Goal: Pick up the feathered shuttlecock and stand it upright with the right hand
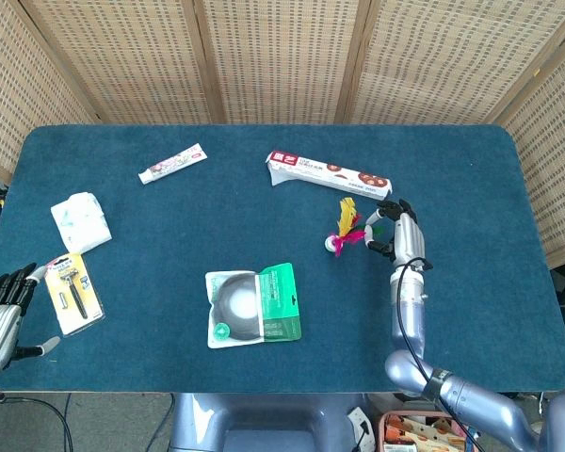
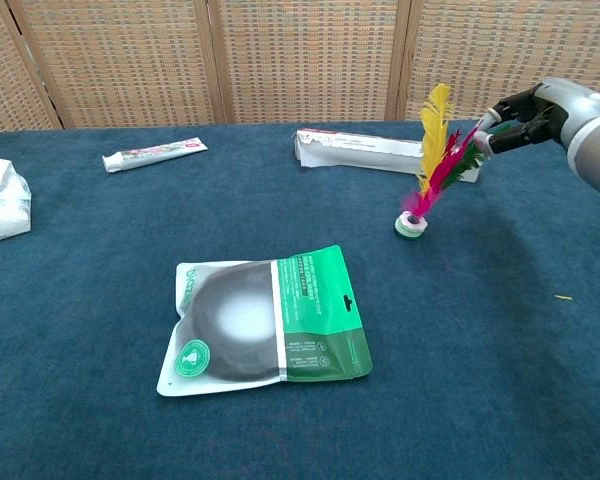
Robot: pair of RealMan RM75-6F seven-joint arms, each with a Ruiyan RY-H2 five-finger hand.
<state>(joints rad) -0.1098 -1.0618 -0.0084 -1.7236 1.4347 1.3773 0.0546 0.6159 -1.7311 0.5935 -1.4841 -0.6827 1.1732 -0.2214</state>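
Shuttlecock (image 2: 430,165) with a round white-and-green base resting on the surface (image 1: 471,282), a napped dark-blue cloth; its yellow, magenta and green feathers rise tilted toward the right hand (image 2: 525,108). That hand's dark fingers (image 2: 502,112) pinch the feather tips, so the toy leans rather than stands straight. In the head view the same shuttlecock (image 1: 345,233) lies just left of the right hand (image 1: 395,232), near the long flat cardboard box (image 1: 330,174) printed in red and white. A glossy green-and-white pouch (image 2: 268,322) with a dark circular window lies flat toward the front. A slim toothpaste tube (image 1: 172,163) sits at the far left; a crumpled white packet (image 1: 80,222) and a yellow blister card holding a razor (image 1: 73,293) lie near the left edge. The left hand (image 1: 2,315), metallic with dark fingers spread, holds nothing beside that card.
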